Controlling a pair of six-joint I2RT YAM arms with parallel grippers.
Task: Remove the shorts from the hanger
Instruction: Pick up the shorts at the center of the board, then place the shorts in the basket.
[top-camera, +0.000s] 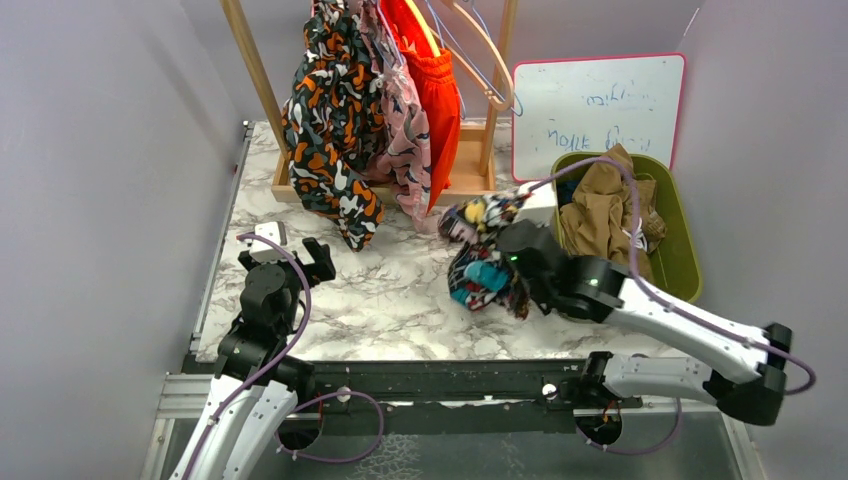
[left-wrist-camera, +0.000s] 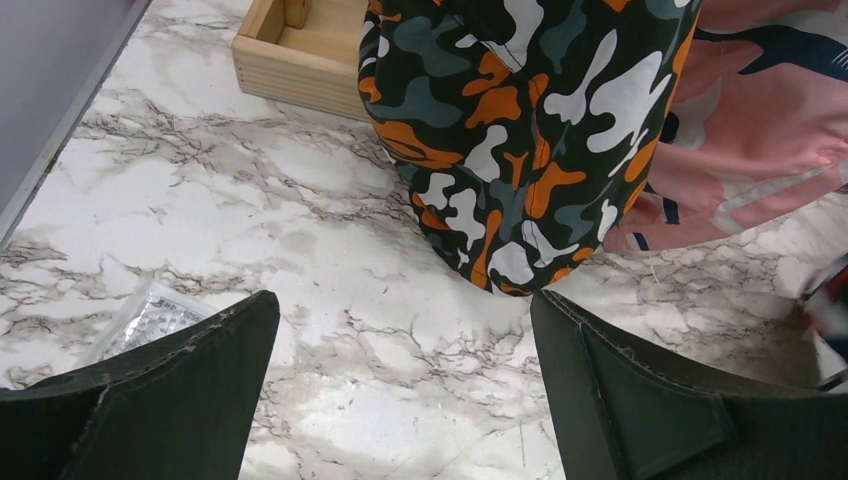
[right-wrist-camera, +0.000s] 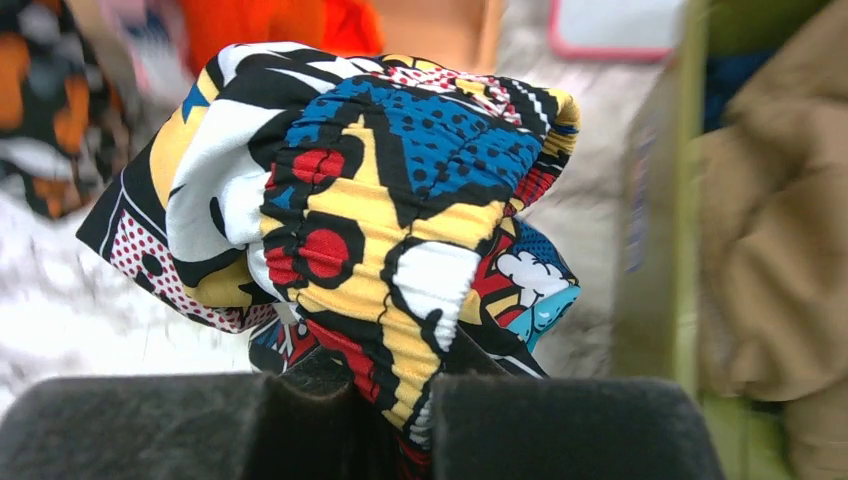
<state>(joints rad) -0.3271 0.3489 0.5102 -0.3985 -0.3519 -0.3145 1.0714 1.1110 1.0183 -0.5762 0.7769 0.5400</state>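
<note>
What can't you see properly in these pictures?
Top view: the whiteboard writing is too faint to read.
Top view: the wooden rack is cut off by the top edge.
Right wrist view: the multicolour shorts hide the right gripper fingertips.

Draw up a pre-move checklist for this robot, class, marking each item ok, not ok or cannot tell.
1. Right end effector shut on the multicolour comic-print fabric shorts: ok.
2. Those shorts away from the wooden clothes rack: ok.
3. Left end effector open and empty: ok.
4. Room in the green plastic bin beside the tan fabric shorts: cannot tell.
5. Rack emptied: not ok; black-orange-white blotch-print shorts, pink print shorts and bright orange shorts hang there.
</note>
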